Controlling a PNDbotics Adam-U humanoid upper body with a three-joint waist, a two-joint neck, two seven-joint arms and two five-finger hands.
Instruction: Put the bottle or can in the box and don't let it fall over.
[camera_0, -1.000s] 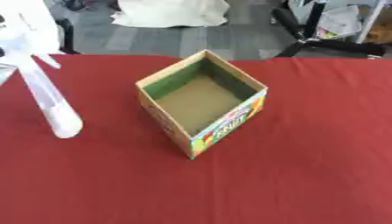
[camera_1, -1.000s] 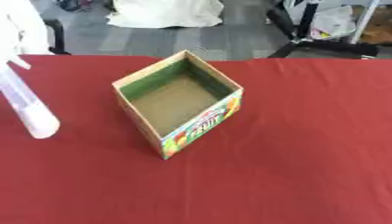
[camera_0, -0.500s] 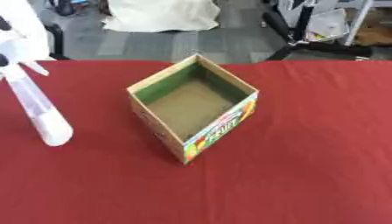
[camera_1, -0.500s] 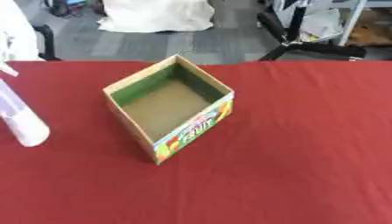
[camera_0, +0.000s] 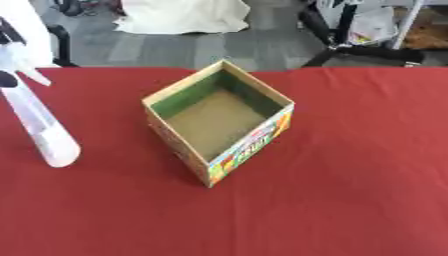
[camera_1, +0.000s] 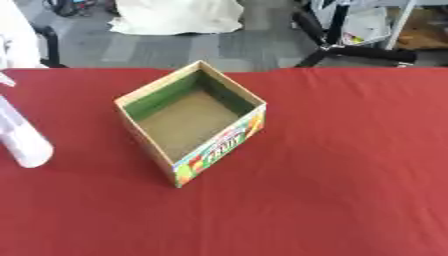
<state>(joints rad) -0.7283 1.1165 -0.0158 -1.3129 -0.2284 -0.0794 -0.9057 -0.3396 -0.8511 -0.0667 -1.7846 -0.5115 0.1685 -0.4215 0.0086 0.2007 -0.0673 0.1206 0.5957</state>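
Observation:
A white spray bottle (camera_0: 42, 127) is held tilted in my gripper at the far left, its base just above the red table. To its right, about a hand's width away, sits an open cardboard box (camera_0: 252, 146) turned corner-on to me, with green inner walls, a brown floor and a colourful printed front. Nothing lies inside the box. One of my hands shows at the upper left, holding the bottle.
The red tablecloth (camera_0: 350, 195) spreads wide to the right of the box and in front of it. Beyond the table's far edge lie a grey floor, a white bag (camera_0: 179, 15) and black chair legs (camera_0: 350, 42).
The whole picture has shifted, so my head has moved. Bottle and box keep the same places relative to each other.

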